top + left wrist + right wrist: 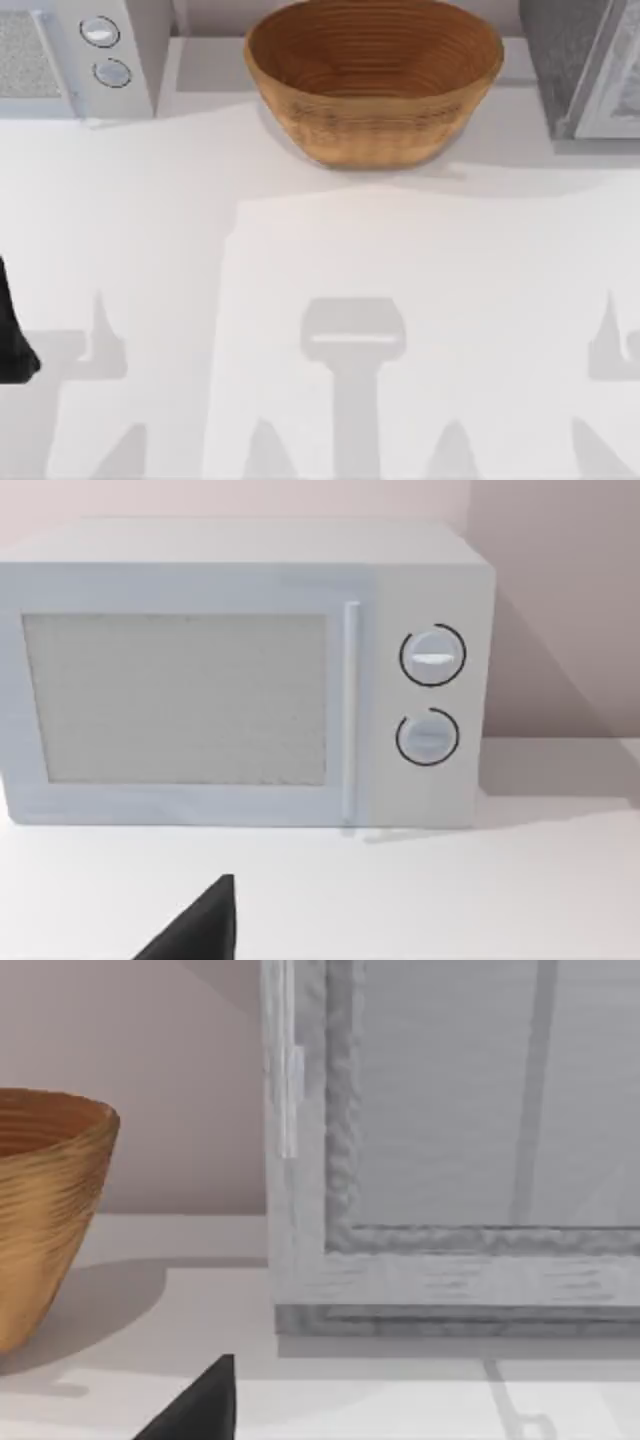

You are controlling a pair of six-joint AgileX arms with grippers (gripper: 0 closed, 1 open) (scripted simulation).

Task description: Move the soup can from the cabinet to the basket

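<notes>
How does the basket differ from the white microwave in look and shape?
The basket is tan-brown and woven; the microwave is smooth and white. The basket is a rounded, open bowl with ribbed rings inside; the microwave is a closed box with a door and two round knobs. Both stand at the table's far edge, the microwave at the left, the basket near the middle.

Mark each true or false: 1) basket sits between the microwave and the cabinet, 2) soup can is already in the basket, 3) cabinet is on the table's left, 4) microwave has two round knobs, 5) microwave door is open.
1) True: in the top view the basket stands between the microwave and the cabinet.
2) False: the basket's ribbed inside holds no can.
3) False: the cabinet is at the right, the microwave at the left.
4) True: two round knobs, one above the other.
5) False: its door sits flush, closed.
</notes>
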